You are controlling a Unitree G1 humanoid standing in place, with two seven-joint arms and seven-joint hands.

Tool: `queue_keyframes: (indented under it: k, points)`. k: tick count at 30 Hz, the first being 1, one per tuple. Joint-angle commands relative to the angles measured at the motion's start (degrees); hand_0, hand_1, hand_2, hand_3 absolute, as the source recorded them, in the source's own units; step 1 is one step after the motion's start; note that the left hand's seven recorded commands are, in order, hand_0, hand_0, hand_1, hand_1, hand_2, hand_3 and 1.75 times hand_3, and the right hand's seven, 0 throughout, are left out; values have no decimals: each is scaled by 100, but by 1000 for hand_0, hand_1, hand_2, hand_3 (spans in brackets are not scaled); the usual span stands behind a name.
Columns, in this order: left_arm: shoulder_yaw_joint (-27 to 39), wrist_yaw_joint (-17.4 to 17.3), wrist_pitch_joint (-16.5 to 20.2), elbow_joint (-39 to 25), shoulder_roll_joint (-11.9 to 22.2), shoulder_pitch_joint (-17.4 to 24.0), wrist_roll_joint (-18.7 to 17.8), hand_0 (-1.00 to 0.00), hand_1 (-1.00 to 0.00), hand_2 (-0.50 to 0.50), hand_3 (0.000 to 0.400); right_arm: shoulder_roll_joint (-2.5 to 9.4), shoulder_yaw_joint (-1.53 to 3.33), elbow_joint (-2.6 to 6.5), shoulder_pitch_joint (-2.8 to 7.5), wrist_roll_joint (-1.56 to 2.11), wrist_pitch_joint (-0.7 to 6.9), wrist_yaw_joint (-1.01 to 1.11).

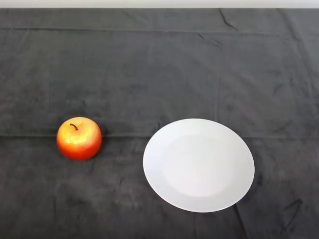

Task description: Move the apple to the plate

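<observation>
A red and yellow apple (79,138) with a short dark stem stands upright on the dark cloth at the left of the head view. A round white plate (198,165) lies flat on the cloth to the right of the apple, with a gap of cloth between them. Nothing lies on the plate.
The dark cloth (159,69) covers the table and shows creases and folds. The table's far edge runs along the top of the view.
</observation>
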Motion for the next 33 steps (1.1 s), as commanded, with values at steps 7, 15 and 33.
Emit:
queue_keyframes:
  k: [7, 15, 33]
  points:
    - [-299, -388, -85, -419, -198, -23, 170, 0, 0, 0, 0, -146, -51, -29, -59, 75, 5, 18]
    - [-567, -657, 203, -868, -463, 91, 218, 0, 0, 0, 0, -141, -52, -40, -55, 76, 5, 13]
    - [-1324, -1019, 1299, -2534, -1061, 644, 374, 0, 0, 0, 0, -120, -51, -85, -37, 82, 1, -6]
